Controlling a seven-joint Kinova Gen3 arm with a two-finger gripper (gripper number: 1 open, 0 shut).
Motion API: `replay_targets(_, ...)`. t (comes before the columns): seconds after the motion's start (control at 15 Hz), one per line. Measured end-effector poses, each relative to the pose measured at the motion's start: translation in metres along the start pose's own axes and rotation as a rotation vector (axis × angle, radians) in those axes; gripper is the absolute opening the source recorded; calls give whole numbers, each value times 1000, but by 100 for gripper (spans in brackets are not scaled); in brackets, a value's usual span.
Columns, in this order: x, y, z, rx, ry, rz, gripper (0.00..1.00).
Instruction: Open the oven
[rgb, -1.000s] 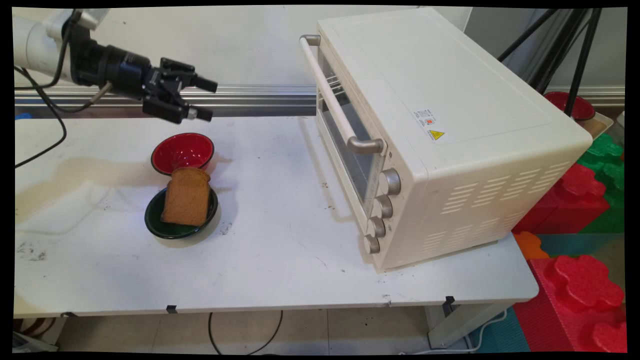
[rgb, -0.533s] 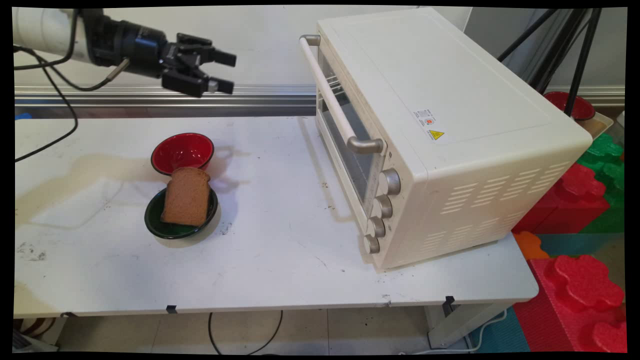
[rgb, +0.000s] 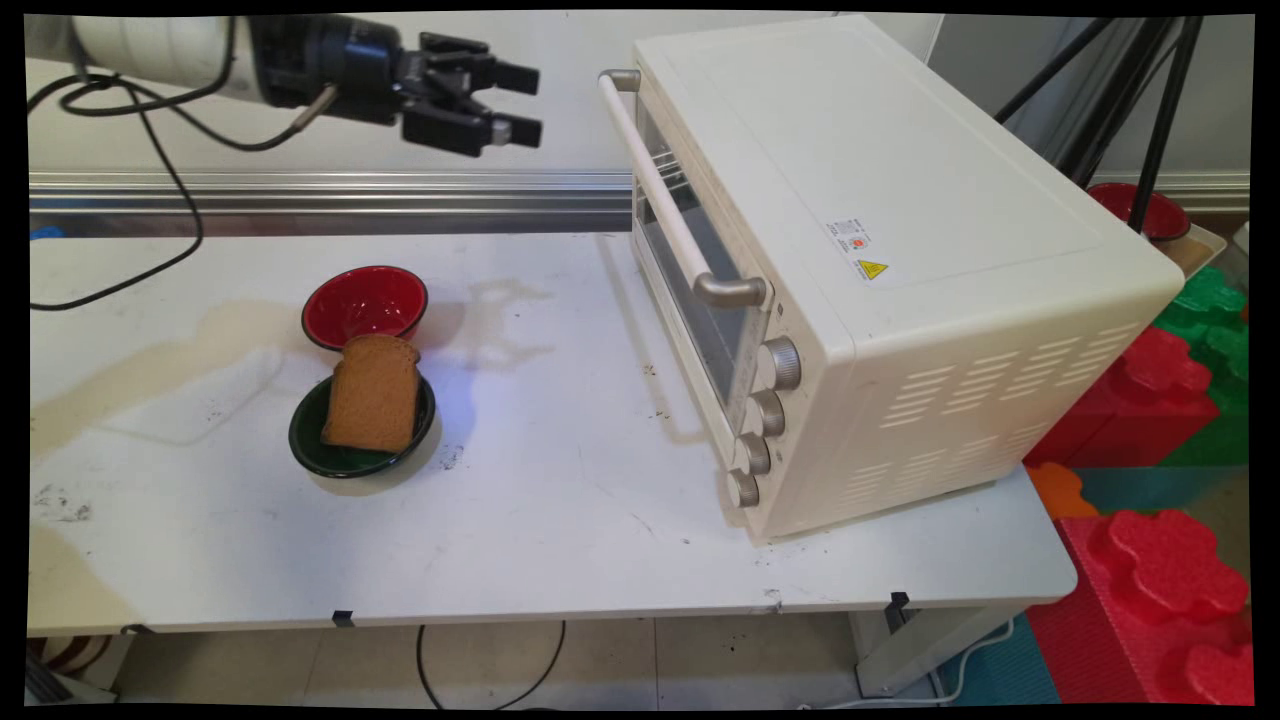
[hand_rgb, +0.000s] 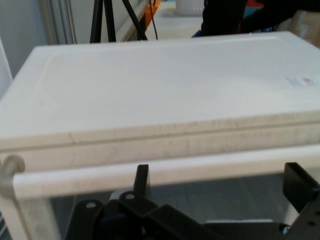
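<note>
**Q:** Main view first: what differs from a second ago?

**Me:** My claw has risen and swung right. It hung just above the red bowl; now it is level with the top of the oven, near the far end of the handle and apart from it. The oven, both bowls and the toast lie as they did.

**Q:** Going from the largest thing down, what is cut off or hard to make out?

**Me:** The hand view gets only part of the oven: its top, the handle running across the picture, and a strip of door glass below it. The table carries a pale stain at its left side. The green bowl is half covered by the toast, which leans on its rim and reaches up to the red bowl's edge. Whether toast and red bowl touch, I cannot tell. Past the oven, a second red bowl shows only in part.

**Q:** And the claw?

**Me:** Released, fingers spread wide, nothing between them, touching nothing. In the hand view one fingertip rises in front of the handle and the other stands at the right edge, the claw pointed at the oven's front.
</note>
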Motion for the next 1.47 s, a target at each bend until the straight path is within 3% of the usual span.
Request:
replay_targets(0.4, 10, -6, 39, -2, 13, 25, 100)
replay_targets(0.47, 11, -6, 44, -3, 11, 33, 0)
replay_targets(1.47, 7, -7, 99, -21, -91, 86, 0)
